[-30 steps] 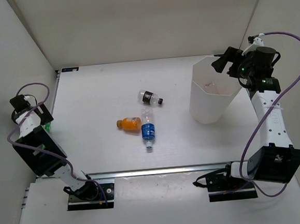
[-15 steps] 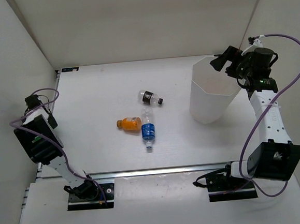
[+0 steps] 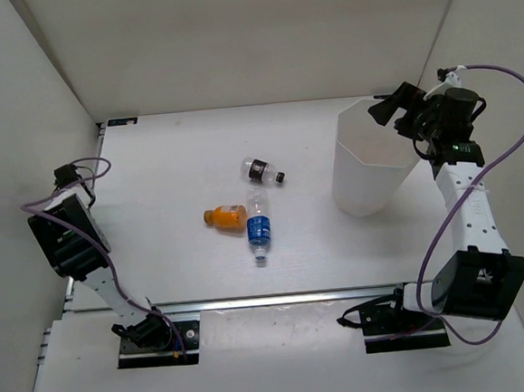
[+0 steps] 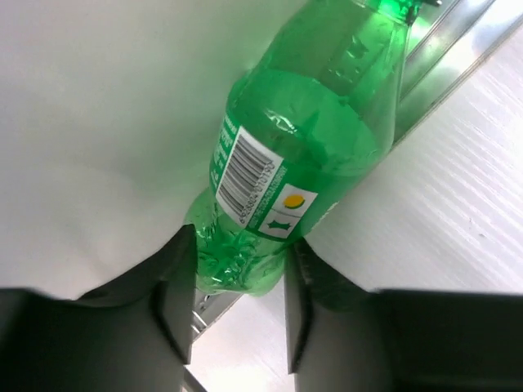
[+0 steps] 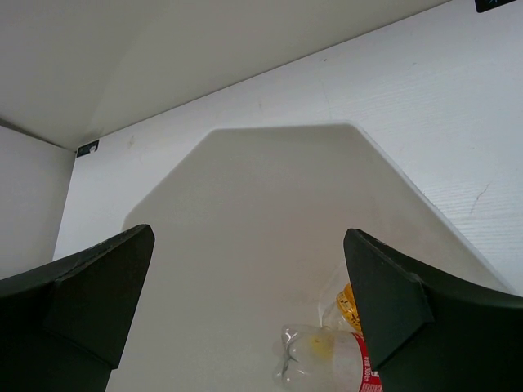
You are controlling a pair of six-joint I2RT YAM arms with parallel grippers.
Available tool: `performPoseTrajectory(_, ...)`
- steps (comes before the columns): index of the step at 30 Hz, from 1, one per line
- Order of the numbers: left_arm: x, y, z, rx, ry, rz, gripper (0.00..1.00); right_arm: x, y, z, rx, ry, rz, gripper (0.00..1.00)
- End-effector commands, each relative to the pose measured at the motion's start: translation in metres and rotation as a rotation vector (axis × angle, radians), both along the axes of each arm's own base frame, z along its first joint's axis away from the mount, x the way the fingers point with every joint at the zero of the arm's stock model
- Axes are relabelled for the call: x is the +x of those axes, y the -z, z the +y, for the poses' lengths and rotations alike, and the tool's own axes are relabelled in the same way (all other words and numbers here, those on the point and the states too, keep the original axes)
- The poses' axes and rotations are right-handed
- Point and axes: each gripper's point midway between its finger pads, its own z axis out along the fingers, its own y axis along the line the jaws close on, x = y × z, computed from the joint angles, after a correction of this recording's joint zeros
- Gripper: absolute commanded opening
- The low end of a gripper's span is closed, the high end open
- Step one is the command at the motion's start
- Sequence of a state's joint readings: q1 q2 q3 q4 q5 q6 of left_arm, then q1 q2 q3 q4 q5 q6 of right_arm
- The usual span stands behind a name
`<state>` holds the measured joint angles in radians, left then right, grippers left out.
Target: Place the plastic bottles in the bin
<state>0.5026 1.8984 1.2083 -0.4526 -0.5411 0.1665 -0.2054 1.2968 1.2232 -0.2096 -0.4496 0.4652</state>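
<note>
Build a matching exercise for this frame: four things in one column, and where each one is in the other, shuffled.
Things:
1. green bottle
2. orange bottle
3. red-label bottle
4. right gripper

Places:
A. inside the bin
B. lying on the table
C. open above the bin
D. gripped in the left gripper

Pairs: 1-D, 2-B, 3-A, 4-C

The white, many-sided bin (image 3: 359, 186) stands upright near the table's (image 3: 168, 158) far right corner. A crumpled clear bottle with a red label (image 5: 327, 357) lies inside it. Near the table's middle, an orange bottle (image 3: 225, 216) and a blue-labelled clear bottle (image 3: 259, 225) lie touching. A black-labelled bottle (image 3: 264, 170) lies just beyond them. At the left edge, the green bottle (image 4: 302, 139) is clamped at its base by the left gripper (image 4: 237, 273).
</note>
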Motion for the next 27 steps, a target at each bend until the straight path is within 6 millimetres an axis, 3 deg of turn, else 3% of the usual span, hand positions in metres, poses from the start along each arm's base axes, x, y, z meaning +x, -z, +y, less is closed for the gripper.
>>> performPoseTrajectory(1, 0.026, -0.037, -0.005, 0.034, -0.015, -0.155, 0.34, -0.006, -0.023, -0.003, -0.012, 0.027, -0.086, 0.99)
performPoseTrajectory(4, 0.035, -0.061, -0.021, 0.033, 0.014, -0.225, 0.21, -0.011, -0.029, -0.001, -0.017, 0.025, -0.108, 0.99)
performPoseTrajectory(6, 0.05, -0.077, -0.043, 0.02, 0.079, -0.276, 0.14, -0.015, -0.029, 0.002, -0.015, 0.007, -0.108, 0.99)
performPoseTrajectory(10, 0.07, -0.121, -0.086, 0.003, 0.185, -0.378, 0.12, -0.022, -0.026, 0.01, -0.043, -0.021, -0.085, 0.99)
performPoseTrajectory(13, 0.087, -0.142, -0.146, -0.119, 0.338, -0.475, 0.1, -0.029, -0.038, 0.023, -0.095, -0.066, -0.111, 0.99)
performPoseTrajectory(14, 0.087, -0.154, -0.157, -0.142, 0.368, -0.518, 0.1, -0.03, -0.043, 0.031, -0.105, -0.091, -0.111, 0.99)
performPoseTrajectory(16, 0.096, -0.163, -0.224, -0.333, 0.531, -0.613, 0.09, -0.031, -0.051, 0.045, -0.177, -0.134, -0.112, 1.0)
performPoseTrajectory(17, 0.095, -0.176, -0.252, -0.38, 0.606, -0.655, 0.09, -0.036, -0.061, 0.059, -0.188, -0.172, -0.121, 0.99)
performPoseTrajectory(18, 0.091, -0.174, -0.273, -0.434, 0.657, -0.662, 0.1, -0.035, -0.071, 0.064, -0.22, -0.19, -0.144, 0.99)
performPoseTrajectory(19, 0.085, -0.185, -0.309, -0.493, 0.743, -0.679, 0.1, -0.038, -0.068, 0.081, -0.236, -0.249, -0.139, 1.0)
performPoseTrajectory(23, 0.043, -0.21, -0.417, -0.734, 1.046, -0.694, 0.1, -0.06, -0.096, 0.147, -0.255, -0.469, -0.222, 0.99)
performPoseTrajectory(25, 0.017, -0.214, -0.455, -0.86, 1.165, -0.686, 0.09, -0.067, -0.102, 0.173, -0.286, -0.536, -0.258, 1.0)
performPoseTrajectory(27, -0.011, -0.232, -0.482, -1.004, 1.282, -0.718, 0.09, -0.082, -0.107, 0.205, -0.269, -0.627, -0.29, 0.99)
